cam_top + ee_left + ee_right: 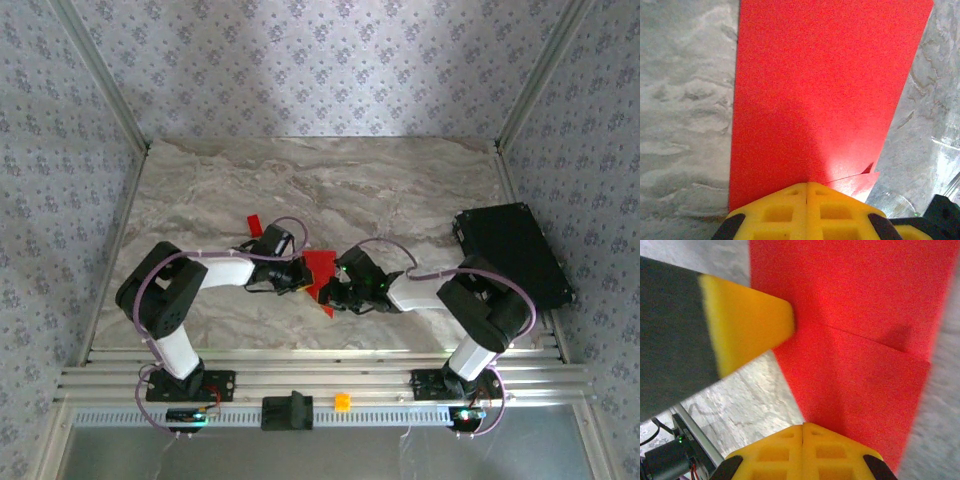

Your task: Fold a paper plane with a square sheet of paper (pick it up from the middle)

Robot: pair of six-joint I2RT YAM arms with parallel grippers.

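Left gripper (806, 185), right gripper (803, 425) clenched, tips meeting square sheet of paper (820, 90) from opposite sides; long axis runs straight ahead of left.

Fig.: square sheet of paper (815, 90), thin matt red, fine-grained surf.; table (400, 180), smooth marble-look top w/ slight sheen; left gripper (806, 185), matt yellow plastic; frame rail (380, 378), ribbed metal.

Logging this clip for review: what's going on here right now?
Both arms meet near the table's centre. The left tool and the right tool are each shut with tips on top of the red paper sheet, holding it down. The sheet shows a crease but is broad, not yet a plane.
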